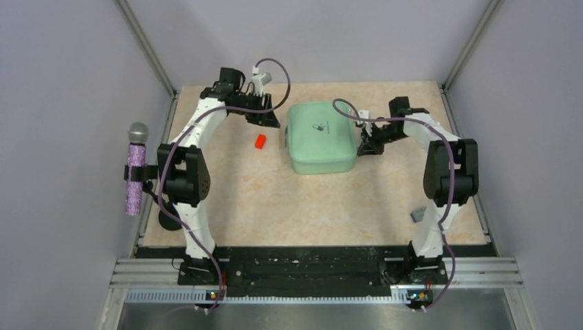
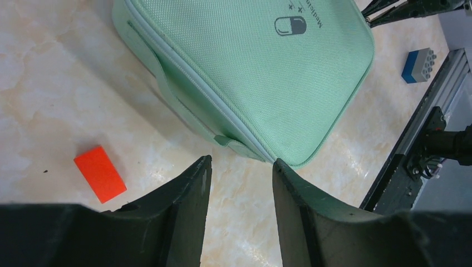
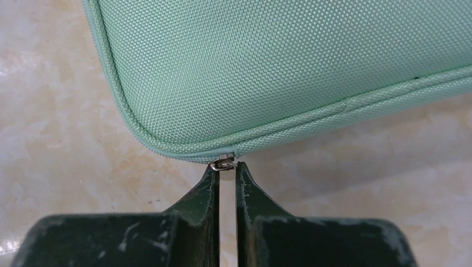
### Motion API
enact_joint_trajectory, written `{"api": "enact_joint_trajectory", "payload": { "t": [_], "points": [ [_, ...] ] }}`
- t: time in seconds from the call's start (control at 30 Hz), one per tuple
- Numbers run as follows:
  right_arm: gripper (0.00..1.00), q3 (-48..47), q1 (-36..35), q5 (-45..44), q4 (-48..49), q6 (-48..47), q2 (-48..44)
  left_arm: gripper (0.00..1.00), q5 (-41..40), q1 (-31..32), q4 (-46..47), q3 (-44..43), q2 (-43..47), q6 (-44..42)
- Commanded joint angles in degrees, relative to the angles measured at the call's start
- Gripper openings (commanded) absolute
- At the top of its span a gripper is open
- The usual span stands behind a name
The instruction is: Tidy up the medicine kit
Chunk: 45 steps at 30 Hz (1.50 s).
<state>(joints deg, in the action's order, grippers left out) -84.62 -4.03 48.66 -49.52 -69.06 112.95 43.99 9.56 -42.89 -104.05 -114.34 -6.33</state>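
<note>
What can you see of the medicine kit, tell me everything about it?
The medicine kit is a mint-green square case with rounded corners, woven fabric by its look, with a dark pill logo on top and a strap along one side. It lies flat on the table and looks zipped shut. The right gripper pinches its metal zipper pull; the left gripper is open near a corner, not touching.
</note>
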Motion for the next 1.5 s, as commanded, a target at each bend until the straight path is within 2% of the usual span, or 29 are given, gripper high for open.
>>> {"api": "enact_joint_trajectory", "payload": {
  "t": [0.0,0.13,0.3,0.6,0.83,1.03,1.2,1.47],
  "points": [
    [0.0,9.7,-0.9,-4.6,20.1,10.0,-10.3,0.49,2.3,0.6,5.7,1.2,3.7,2.3],
    [0.0,15.0,-1.3,-6.5,26.5,12.8,-15.1,0.49,2.7,0.7,8.5,3.4,4.1,4.4],
    [0.02,15.7,-1.8,-5.3,25.1,13.3,-17.1,0.49,3.4,0.8,11.9,6.5,5.0,6.2],
    [0.29,11.0,-1.8,2.1,11.0,9.3,-12.2,0.49,3.6,1.0,13.2,8.7,5.6,6.2],
    [0.41,7.2,-1.8,4.4,3.6,-0.6,-7.7,0.49,3.6,1.0,8.8,8.3,6.1,2.7],
    [0.43,-0.1,-1.8,6.9,-8.4,-10.4,-0.4,0.5,3.8,1.0,5.7,7.6,5.7,0.8],
    [0.42,-3.1,-1.8,7.9,-12.9,-13.6,3.1,0.5,2.7,1.0,3.6,6.7,5.5,-0.9],
    [0.29,-4.2,-1.7,9.1,-13.4,-13.4,4.0,0.5,1.0,1.0,0.2,4.9,5.2,-4.4]
  ]
}}
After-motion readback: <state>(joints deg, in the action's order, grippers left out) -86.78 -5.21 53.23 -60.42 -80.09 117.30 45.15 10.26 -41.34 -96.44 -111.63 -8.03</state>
